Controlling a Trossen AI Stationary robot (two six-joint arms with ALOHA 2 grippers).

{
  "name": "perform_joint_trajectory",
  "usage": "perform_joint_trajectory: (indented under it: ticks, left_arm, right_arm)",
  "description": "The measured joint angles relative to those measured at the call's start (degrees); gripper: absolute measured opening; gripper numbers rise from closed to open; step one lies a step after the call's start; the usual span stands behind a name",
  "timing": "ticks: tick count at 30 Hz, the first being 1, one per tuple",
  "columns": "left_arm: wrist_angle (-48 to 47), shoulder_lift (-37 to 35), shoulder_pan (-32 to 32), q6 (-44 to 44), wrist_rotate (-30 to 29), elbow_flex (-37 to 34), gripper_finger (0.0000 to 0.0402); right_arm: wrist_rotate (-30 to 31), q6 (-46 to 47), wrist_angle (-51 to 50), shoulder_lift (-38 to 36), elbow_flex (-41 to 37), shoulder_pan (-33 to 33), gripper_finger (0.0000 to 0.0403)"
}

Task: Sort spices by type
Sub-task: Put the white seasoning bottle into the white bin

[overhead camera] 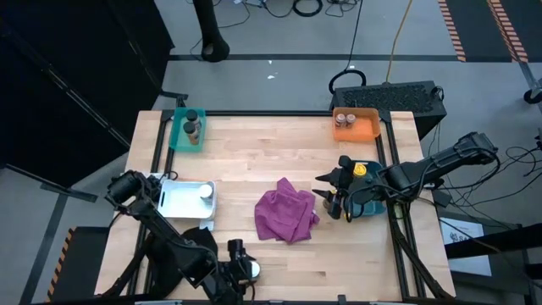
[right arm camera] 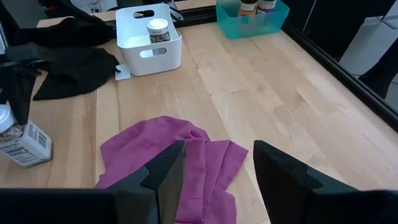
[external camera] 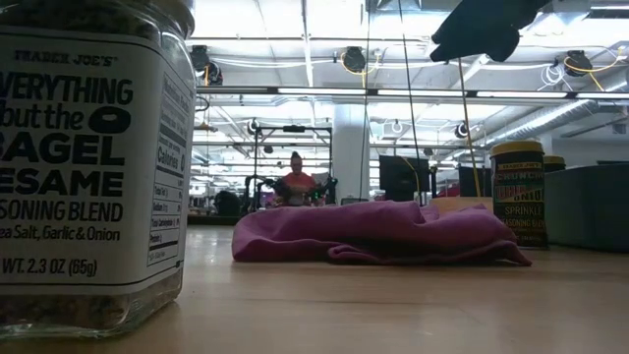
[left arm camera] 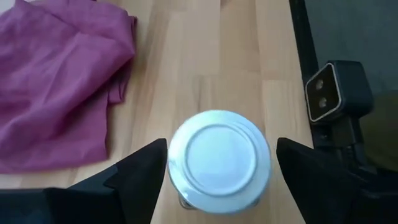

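Table: pale wooden butcher-block top [overhead camera: 279,157] with a dark frame.
Left gripper [left arm camera: 214,165]: at the near table edge, its two dark fingers [left arm camera: 140,171] standing apart on either side of a white-lidded glass spice jar [left arm camera: 219,158]; whether the pads touch the jar I cannot tell.
White-lidded jar: upright on the wood at the near edge, close to the low camera, label reading "Everything but the Bagel Sesame Seasoning Blend".
Right gripper [overhead camera: 337,203]: over the table's right side, just beside the cloth, fingers [right arm camera: 166,171] parted with nothing between them.
Magenta cloth [overhead camera: 286,212]: crumpled fabric lying near the table's middle, between the two grippers.
White plastic tray [overhead camera: 174,203]: on the left side, holding one small jar with a white lid [overhead camera: 206,191].
Teal plastic tray [overhead camera: 179,135]: far left corner, holding two jars with dark lids [overhead camera: 193,125].
Orange plastic tray [overhead camera: 368,123]: far right corner, holding two jars with brownish lids [overhead camera: 345,119].
Yellow-lidded jar [overhead camera: 360,170]: on the right side close behind the right gripper, beside a dark teal tray [overhead camera: 373,203].
Person [external camera: 295,182]: in a red top, far off in the room beyond the table.
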Motion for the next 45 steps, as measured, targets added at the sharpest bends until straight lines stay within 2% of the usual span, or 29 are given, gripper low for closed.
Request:
perform_joint_trajectory:
  ticks: [3, 9, 16, 23, 26, 31, 35, 38, 39, 41, 45]
  left_arm:
    - [0.0, 0.0, 0.5, 0.2, 0.0, 0.0, 0.0282]
    - [-0.3, 0.0, 0.8, 0.2, 0.1, 0.0, 0.0210]
    - [-2.7, -1.0, 0.4, -1.6, -1.8, 0.0, 0.0210]
    - [-8.9, -8.4, 0.3, -10.8, -8.2, 0.0, 0.0210]
    - [-17.5, -13.9, 0.5, -20.0, -11.9, 0.1, 0.0210]
    - [-40.3, -22.6, 0.2, -42.0, -12.2, 0.1, 0.0210]
    - [-54.5, -28.8, -2.2, -54.9, -9.9, 0.1, 0.0210]
    - [-66.4, -30.5, -2.9, -65.8, -5.7, 0.1, 0.0210]
    - [-67.9, -30.5, -3.0, -68.2, -3.5, 0.0, 0.0210]
    - [-66.9, -31.3, -2.8, -66.8, -0.4, -1.5, 0.0210]
    - [-67.9, -30.3, -1.6, -67.0, -0.2, -2.1, 0.0210]
  right_arm:
    - [0.0, 0.2, 0.0, 0.0, 0.0, 0.3, 0.0171]
    - [0.0, 0.2, 0.0, 0.0, 0.0, 0.6, 0.0171]
    - [0.0, 0.2, -0.1, 0.0, 0.0, 0.6, 0.0171]
    - [0.0, 0.1, -0.1, 0.0, 0.0, 0.6, 0.0171]
    - [0.0, 0.1, 0.0, 0.0, 0.0, 0.5, 0.0171]
    - [0.1, 0.1, 0.0, 0.0, 0.0, 0.4, 0.0171]
    - [0.3, 0.1, 0.0, 0.0, 0.0, 0.0, 0.0171]
    - [0.4, 0.1, 0.1, 0.0, 0.0, -0.4, 0.0171]
    - [0.4, 0.1, 0.1, 0.0, 0.0, -0.4, 0.0171]
    - [0.4, 0.1, 0.2, 0.0, 0.0, -0.4, 0.0171]
    - [0.5, 0.1, 0.5, 0.0, 0.0, -0.3, 0.0171]
